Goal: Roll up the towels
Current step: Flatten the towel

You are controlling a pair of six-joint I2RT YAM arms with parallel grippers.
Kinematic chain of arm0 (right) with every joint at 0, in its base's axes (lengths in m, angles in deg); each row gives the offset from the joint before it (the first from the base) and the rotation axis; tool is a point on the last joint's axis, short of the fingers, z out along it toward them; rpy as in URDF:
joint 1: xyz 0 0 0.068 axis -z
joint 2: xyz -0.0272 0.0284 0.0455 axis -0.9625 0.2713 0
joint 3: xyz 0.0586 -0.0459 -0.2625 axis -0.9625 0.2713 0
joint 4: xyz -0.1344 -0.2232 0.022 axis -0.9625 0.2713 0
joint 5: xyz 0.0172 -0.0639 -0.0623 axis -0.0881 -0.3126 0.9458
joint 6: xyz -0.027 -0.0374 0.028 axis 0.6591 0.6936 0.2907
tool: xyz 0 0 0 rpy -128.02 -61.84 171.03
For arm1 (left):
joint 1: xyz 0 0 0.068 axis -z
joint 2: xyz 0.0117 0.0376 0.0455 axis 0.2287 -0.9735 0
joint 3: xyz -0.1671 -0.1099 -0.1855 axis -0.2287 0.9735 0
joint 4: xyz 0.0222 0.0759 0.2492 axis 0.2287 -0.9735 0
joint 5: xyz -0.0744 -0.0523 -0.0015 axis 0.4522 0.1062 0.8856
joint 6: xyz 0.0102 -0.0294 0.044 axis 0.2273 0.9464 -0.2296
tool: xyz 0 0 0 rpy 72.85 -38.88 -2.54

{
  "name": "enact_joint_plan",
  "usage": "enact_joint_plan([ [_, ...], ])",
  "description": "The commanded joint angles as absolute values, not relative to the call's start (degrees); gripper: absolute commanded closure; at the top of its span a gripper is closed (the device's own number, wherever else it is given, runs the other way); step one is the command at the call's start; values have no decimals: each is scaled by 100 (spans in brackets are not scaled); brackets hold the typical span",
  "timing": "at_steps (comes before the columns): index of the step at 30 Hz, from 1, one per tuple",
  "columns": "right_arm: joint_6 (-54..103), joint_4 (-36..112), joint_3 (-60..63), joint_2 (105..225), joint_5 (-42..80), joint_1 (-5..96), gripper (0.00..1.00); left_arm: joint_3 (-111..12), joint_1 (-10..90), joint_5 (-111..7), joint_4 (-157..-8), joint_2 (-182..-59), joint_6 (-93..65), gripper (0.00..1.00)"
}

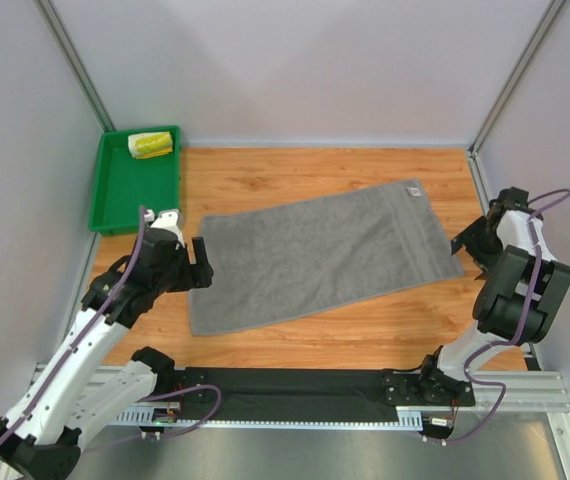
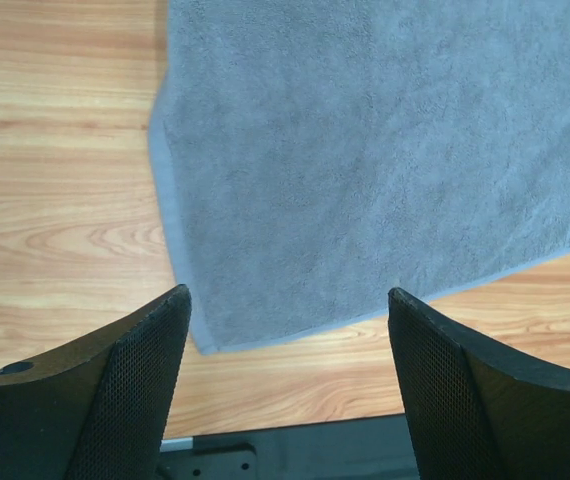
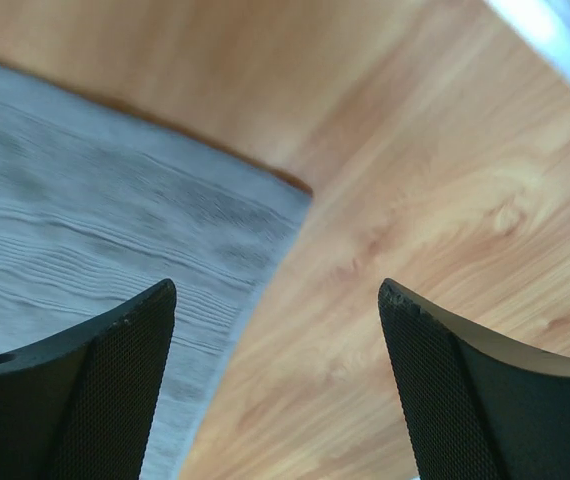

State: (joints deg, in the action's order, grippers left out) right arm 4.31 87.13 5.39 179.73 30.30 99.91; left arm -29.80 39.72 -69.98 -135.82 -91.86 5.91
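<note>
I can't read the grey towel's [image 1: 325, 250] corner label [image 1: 414, 192]. The left tool [image 2: 287, 295] and right tool [image 3: 275, 289] gape at its ends. Beyond its left end, the printed towel [image 1: 153, 145] lies in a green tray [image 1: 115, 205].

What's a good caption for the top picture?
Grey towel flat between left gripper and right gripper; small rolled towel in green tray.

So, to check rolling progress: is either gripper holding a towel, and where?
Nothing is held: left gripper and right gripper hang open near the grey towel.
</note>
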Motion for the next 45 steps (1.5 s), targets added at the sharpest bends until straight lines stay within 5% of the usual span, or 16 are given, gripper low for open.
enact_joint_plan([
  [1,231,8221,1180,17851,2809,9887,17,-2748,3932,-6865,-13771,-8554,139,14],
  [23,99,7815,1216,18756,3257,9887,38,-2510,3923,-7154,-13691,-8094,280,11],
  [26,117,7763,1260,18774,3353,9887,56,-2510,3923,-7119,-13682,-8199,271,11],
  [27,126,7719,1312,18774,3345,9896,71,-2510,3923,-7110,-13674,-8208,262,12],
  [33,178,7604,1410,18879,3169,9896,100,-2510,3923,-7084,-13656,-8270,236,12],
  [45,205,7859,1717,17641,2334,9817,100,-2563,3932,-6979,-14710,-8797,1877,18],
])
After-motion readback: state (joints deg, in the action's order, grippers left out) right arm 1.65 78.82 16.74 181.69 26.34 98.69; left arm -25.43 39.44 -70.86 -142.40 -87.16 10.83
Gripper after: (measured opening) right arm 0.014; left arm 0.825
